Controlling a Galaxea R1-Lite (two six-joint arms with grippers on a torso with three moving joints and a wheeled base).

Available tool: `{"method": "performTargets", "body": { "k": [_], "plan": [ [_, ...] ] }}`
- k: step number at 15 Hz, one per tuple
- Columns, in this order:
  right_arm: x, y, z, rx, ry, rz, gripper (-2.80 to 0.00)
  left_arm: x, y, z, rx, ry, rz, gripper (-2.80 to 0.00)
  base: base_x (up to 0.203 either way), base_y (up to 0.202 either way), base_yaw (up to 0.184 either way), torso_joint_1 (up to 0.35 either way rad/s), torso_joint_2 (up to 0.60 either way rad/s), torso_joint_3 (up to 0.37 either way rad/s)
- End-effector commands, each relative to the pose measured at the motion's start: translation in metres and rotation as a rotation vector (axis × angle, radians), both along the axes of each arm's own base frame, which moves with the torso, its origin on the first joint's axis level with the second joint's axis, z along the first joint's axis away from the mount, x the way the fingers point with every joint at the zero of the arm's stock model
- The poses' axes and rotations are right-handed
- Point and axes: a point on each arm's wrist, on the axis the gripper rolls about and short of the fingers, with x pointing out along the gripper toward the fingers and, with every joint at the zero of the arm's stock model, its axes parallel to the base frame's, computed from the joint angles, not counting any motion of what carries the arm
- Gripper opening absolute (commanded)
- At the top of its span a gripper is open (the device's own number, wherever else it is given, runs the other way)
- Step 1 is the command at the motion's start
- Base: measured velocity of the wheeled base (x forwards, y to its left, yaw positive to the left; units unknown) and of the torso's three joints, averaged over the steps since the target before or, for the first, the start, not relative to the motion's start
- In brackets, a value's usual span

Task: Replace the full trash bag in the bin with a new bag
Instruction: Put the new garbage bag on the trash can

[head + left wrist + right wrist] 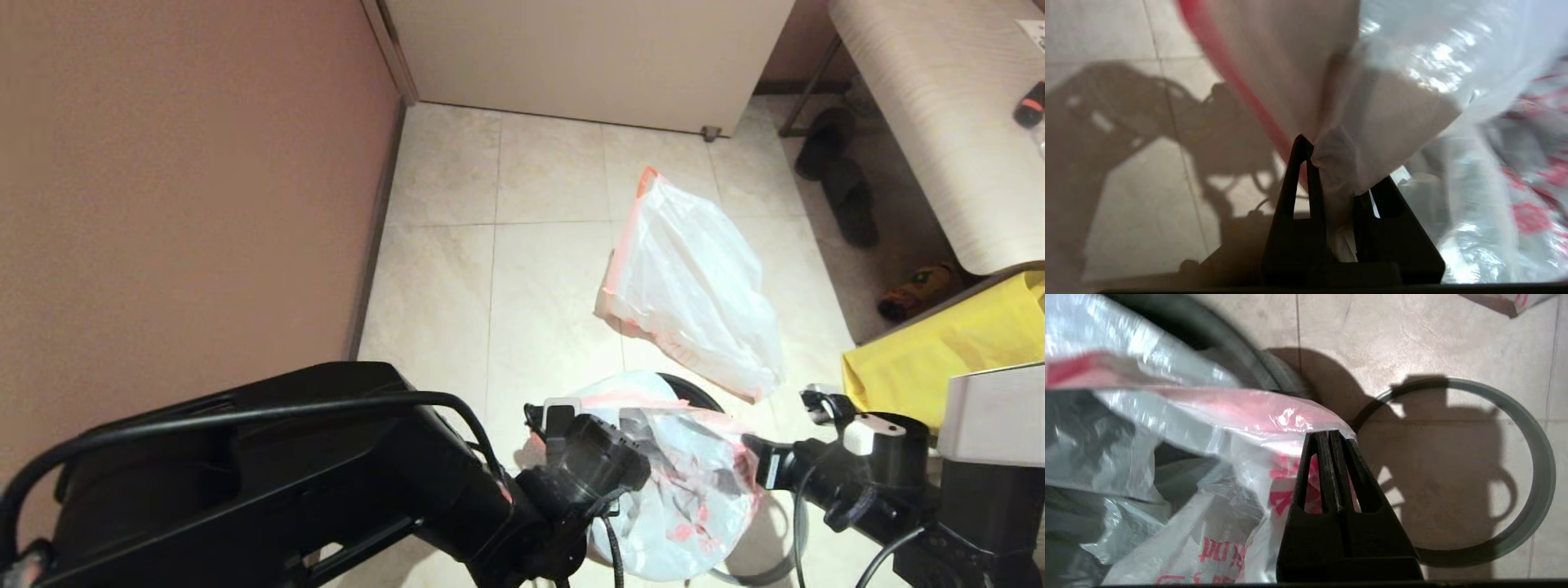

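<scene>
The full trash bag [682, 498], thin and translucent with red print, is held open at the bin [692, 387], of which only a black arc of the mouth shows behind it. My left gripper [555, 420] is shut on a bunched piece of the bag's edge [1339, 163] beside the pink hem. On the bag's other side my right gripper [755, 453] is shut on the pink hem [1290, 416], with the bin's dark wall [1237, 355] behind it. The new bag [694, 286] lies on the floor beyond the bin.
The bin's grey hoop [1537, 477] lies loose on the tiles to the bin's right [759, 578]. A yellow fabric bag [955, 343] sits at the right, dark slippers [841, 180] under a bench [939, 122]. A wall [188, 204] runs along the left.
</scene>
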Motion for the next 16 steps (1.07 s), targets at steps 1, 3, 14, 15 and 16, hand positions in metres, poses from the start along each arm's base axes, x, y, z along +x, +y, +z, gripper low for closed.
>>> {"method": "performTargets", "body": {
  "k": [1, 3, 14, 15, 16],
  "plan": [
    [0.001, 0.000, 0.014, 0.019, -0.078, -0.011, -2.80, 0.000, 0.000, -0.009, 0.011, 0.011, 0.003, -2.80, 0.000, 0.000, 0.000, 0.000, 0.00, 0.000],
    [0.003, -0.001, 0.013, 0.017, -0.078, -0.026, -2.80, -0.001, 0.000, -0.006, 0.009, 0.007, 0.000, -2.80, 0.000, 0.000, 0.000, 0.000, 0.00, 0.000],
    [0.000, 0.011, -0.016, -0.009, 0.015, 0.028, -2.80, 0.000, 0.001, -0.004, 0.006, 0.003, 0.002, -2.80, 0.000, 0.000, 0.000, 0.000, 0.00, 0.000],
    [-0.001, 0.015, -0.019, -0.017, 0.023, 0.045, -2.80, 0.000, 0.001, 0.001, -0.004, -0.004, 0.002, -2.80, 0.000, 0.000, 0.000, 0.000, 0.00, 0.000],
    [-0.003, 0.019, -0.022, -0.022, 0.035, 0.062, -2.80, 0.000, 0.000, 0.005, -0.013, -0.011, 0.000, -2.80, 0.000, 0.000, 0.000, 0.000, 0.00, 0.000]
  ]
}}
